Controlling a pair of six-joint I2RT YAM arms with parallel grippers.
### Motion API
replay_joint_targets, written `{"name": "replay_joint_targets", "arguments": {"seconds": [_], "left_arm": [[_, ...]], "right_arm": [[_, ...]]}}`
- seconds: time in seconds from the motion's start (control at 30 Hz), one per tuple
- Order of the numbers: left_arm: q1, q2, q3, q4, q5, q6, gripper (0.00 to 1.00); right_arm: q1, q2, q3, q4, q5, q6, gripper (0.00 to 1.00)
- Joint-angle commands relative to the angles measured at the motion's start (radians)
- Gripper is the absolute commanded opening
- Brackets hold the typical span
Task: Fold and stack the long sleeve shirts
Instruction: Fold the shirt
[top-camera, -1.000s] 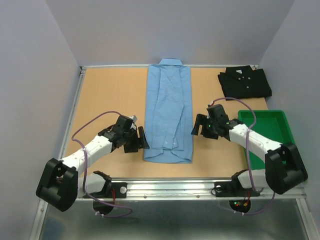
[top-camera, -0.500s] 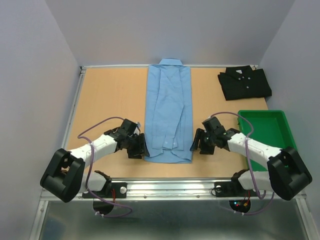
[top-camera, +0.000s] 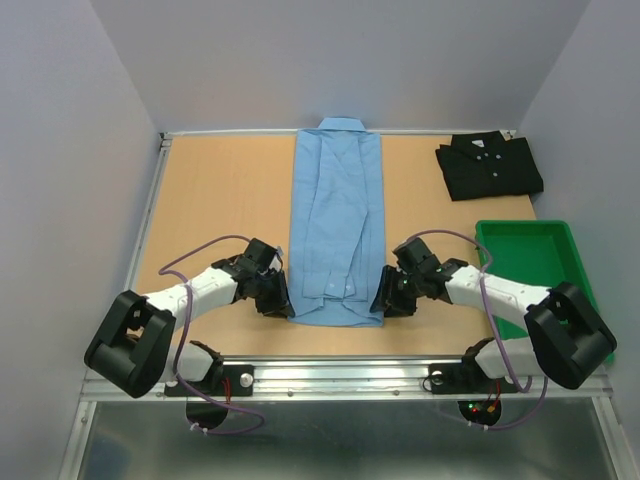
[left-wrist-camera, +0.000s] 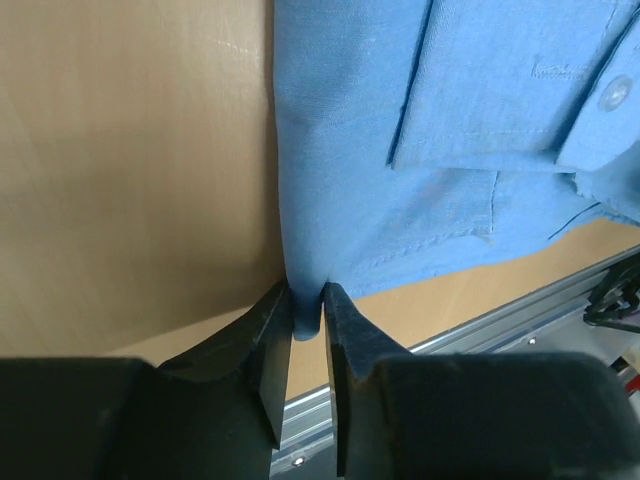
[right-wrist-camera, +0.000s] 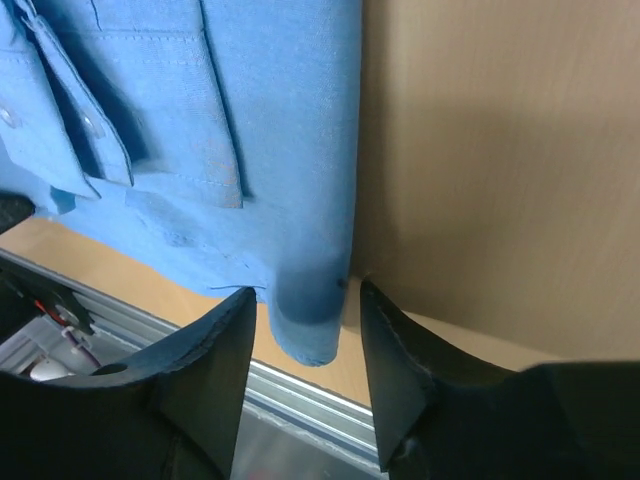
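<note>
The light blue long sleeve shirt (top-camera: 335, 220) lies flat down the middle of the table, sleeves folded in, collar at the far edge. My left gripper (top-camera: 283, 298) is at its near left hem corner; in the left wrist view the gripper (left-wrist-camera: 307, 300) is shut on that corner of the blue cloth (left-wrist-camera: 420, 100). My right gripper (top-camera: 383, 300) is at the near right hem corner. There its jaws (right-wrist-camera: 305, 292) stand open around the blue cloth (right-wrist-camera: 270, 120) with a gap on each side. The black long sleeve shirt (top-camera: 489, 167) lies folded at the far right.
A green plastic tray (top-camera: 525, 225) sits at the right edge, just behind the right arm. A metal rail (top-camera: 340, 372) runs along the table's near edge, close to the shirt's hem. Bare wood lies to the left of the blue shirt.
Both grippers moved down and inward to the blue shirt's near corners while narrowing. The left one has closed on its corner; the right one is still apart around its corner.
</note>
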Motion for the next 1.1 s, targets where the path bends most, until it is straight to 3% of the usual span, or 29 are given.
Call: {"name": "replay_joint_targets", "arguments": {"seconds": [0.0, 0.1, 0.13, 0.23, 0.5, 0.63, 0.9, 1.07], "left_arm": [[-0.011, 0.006, -0.005, -0.029, -0.014, 0.013, 0.25], [-0.011, 0.0, -0.002, -0.032, -0.013, 0.016, 0.13], [-0.011, -0.003, 0.001, -0.035, -0.011, 0.019, 0.06], [-0.011, -0.02, 0.018, -0.077, -0.001, 0.03, 0.0], [-0.011, -0.122, 0.059, -0.203, 0.052, 0.056, 0.0], [-0.008, -0.155, 0.137, -0.227, 0.022, 0.043, 0.0], [0.108, -0.077, 0.325, -0.091, -0.007, 0.006, 0.0], [0.216, 0.043, 0.415, 0.033, 0.013, -0.011, 0.0]], "right_arm": [[0.017, 0.018, -0.038, -0.015, 0.011, 0.023, 0.48], [0.017, 0.003, -0.05, -0.015, 0.009, 0.02, 0.29], [0.017, 0.0, -0.05, -0.017, 0.008, 0.018, 0.17], [0.017, -0.034, -0.044, -0.023, -0.015, 0.018, 0.01], [0.017, -0.135, 0.0, -0.122, -0.052, 0.014, 0.01], [0.017, -0.142, 0.103, -0.172, 0.02, -0.008, 0.01], [-0.026, -0.036, 0.359, -0.181, 0.158, -0.078, 0.01], [-0.139, 0.053, 0.471, -0.149, 0.173, -0.159, 0.01]]}}
